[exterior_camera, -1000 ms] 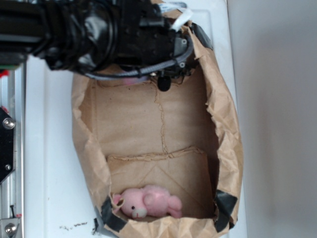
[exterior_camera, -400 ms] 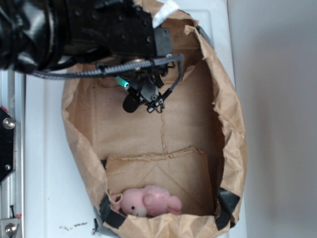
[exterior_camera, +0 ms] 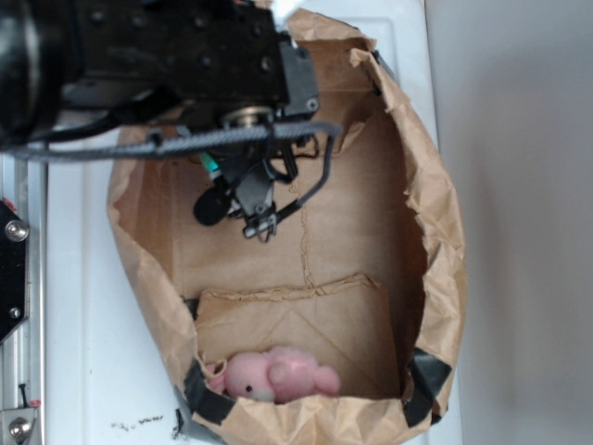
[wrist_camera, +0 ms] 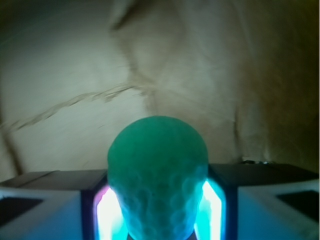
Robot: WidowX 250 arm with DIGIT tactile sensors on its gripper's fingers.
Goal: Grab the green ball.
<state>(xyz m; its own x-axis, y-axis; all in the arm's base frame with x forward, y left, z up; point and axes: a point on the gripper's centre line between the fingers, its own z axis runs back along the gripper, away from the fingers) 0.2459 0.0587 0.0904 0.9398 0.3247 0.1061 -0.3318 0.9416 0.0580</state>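
The green ball (wrist_camera: 157, 170), mint-green with a bumpy knitted surface, fills the lower middle of the wrist view. It is squeezed between the two glowing pads (wrist_camera: 107, 212) of my gripper (wrist_camera: 157, 205), which is shut on it. In the exterior view my gripper (exterior_camera: 233, 215) hangs under the black arm, inside the upper left part of the brown paper bag (exterior_camera: 435, 232), above the bag's floor. The arm hides the ball there, apart from a small green sliver near the fingers.
A pink plush toy (exterior_camera: 276, 375) lies at the near end of the bag floor. The bag's crumpled walls rise around the gripper, with black tape (exterior_camera: 422, 380) at the near corners. A metal rail (exterior_camera: 14, 278) runs along the left edge.
The arm has moved from the bag's far end toward the left and nearer, with the gripper now showing inside the bag. The bag's left wall has been pushed outward. The pink plush has not moved.
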